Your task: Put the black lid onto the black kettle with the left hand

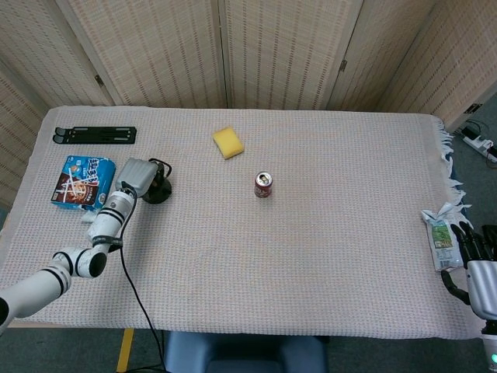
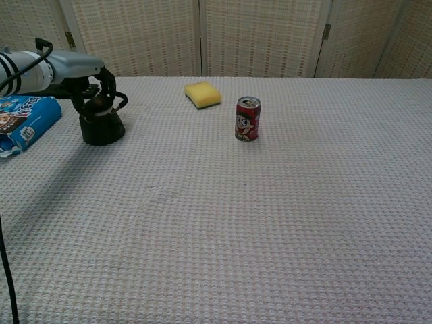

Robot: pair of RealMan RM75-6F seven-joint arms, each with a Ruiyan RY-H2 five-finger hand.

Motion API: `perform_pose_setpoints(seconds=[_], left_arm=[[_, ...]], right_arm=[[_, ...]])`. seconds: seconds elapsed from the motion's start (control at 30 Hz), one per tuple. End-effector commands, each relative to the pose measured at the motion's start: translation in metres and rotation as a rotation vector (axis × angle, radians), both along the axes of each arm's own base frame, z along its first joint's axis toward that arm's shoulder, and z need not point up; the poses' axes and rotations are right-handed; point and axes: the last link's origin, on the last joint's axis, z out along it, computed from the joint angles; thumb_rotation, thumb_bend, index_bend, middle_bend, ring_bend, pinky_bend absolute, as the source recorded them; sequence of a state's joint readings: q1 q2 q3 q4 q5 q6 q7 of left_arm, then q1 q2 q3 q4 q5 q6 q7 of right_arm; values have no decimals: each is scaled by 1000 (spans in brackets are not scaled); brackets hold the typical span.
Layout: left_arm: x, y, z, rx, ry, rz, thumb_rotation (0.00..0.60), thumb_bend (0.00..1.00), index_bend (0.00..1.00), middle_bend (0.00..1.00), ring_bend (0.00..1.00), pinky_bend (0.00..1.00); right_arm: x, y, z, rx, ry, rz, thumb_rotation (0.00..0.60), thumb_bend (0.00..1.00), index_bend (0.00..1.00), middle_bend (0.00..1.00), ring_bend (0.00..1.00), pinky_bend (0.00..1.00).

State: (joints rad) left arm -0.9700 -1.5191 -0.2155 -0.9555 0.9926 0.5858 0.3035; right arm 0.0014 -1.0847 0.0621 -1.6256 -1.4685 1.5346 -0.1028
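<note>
The black kettle (image 1: 159,191) (image 2: 102,129) stands at the table's left side, its wire handle up behind it. The black lid (image 2: 101,105) lies at the kettle's mouth; I cannot tell whether it is fully seated. My left hand (image 1: 137,176) (image 2: 79,70) reaches in from the left, and its dark fingers (image 2: 108,86) curl down around the lid, gripping it. In the head view the hand covers the lid. My right hand (image 1: 480,268) hangs off the table's right front corner, fingers apart and holding nothing.
A blue snack bag (image 1: 83,182) (image 2: 23,118) lies just left of the kettle, a black stand (image 1: 95,135) behind it. A yellow sponge (image 1: 228,142) (image 2: 202,94) and a red can (image 1: 263,185) (image 2: 247,119) sit mid-table. A green-white packet (image 1: 441,237) lies at the right edge.
</note>
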Motion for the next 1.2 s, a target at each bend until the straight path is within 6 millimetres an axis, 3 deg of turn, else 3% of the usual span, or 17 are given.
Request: perform_pose_setpoints(seconds=[0.03, 0.47, 0.9, 1.2], left_arm=[[-1, 4, -4, 1, 13, 13, 600, 239, 403, 412, 798, 813], [-6, 10, -8, -12, 17, 58, 600, 239, 363, 403, 788, 813], [-6, 11, -2, -7, 39, 78, 600, 239, 199, 243, 744, 813], [-4, 2, 8, 9, 22, 81, 600, 239, 118, 154, 709, 813]], right_arm=[[0, 0, 0, 2, 0, -2, 600, 348, 34, 92, 148, 0], [-2, 1, -1, 2, -2, -12, 600, 348, 34, 93, 148, 0], [-3, 1, 0, -2, -3, -16, 600, 348, 34, 94, 149, 0], [-3, 0, 0, 2, -3, -11, 600, 348, 34, 94, 151, 0]])
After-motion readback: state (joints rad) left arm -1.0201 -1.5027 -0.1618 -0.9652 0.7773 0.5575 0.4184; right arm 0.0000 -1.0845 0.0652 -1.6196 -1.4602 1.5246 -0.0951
